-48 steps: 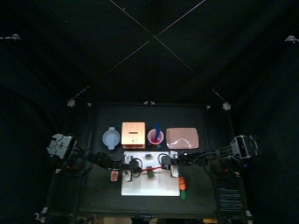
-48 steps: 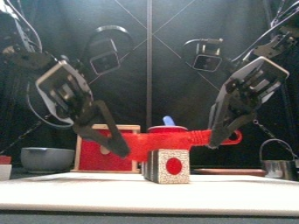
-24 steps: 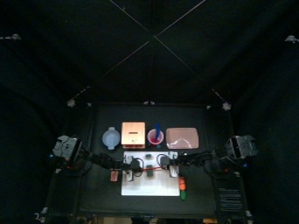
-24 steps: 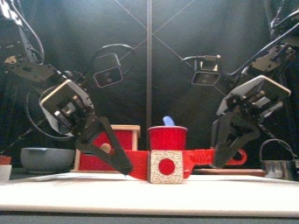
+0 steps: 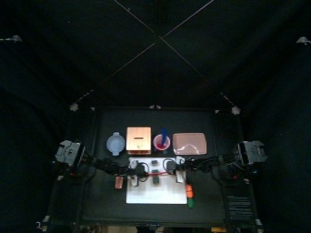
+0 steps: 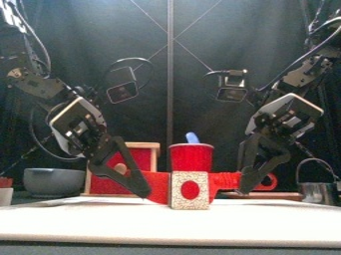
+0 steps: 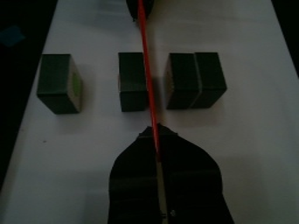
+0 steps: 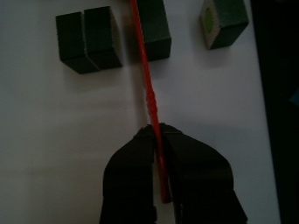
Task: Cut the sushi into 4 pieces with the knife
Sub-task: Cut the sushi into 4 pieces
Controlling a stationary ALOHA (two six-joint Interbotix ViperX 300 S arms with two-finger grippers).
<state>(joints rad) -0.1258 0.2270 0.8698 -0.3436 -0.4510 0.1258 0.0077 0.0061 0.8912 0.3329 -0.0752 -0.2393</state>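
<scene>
1. Both grippers, left gripper (image 7: 155, 144) and right gripper (image 8: 159, 140), have sunk since a second ago, bringing the red plastic toy knife (image 7: 143, 61) down to the flat white cutting board (image 7: 257, 131).
2. Each gripper is clamped on one end of the knife, whose long axis crosses the row.
3. On the board, the dark green blocky sushi roll (image 7: 135, 83) lies in three parts. The blade sits in the gap between the middle block and the uncut double block (image 7: 197, 80).

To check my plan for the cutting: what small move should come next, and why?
Probably lift the red knife, shut in the left gripper and the right gripper, and shift it over the seam of the double block: two single blocks already lie apart, so one cut remains.
</scene>
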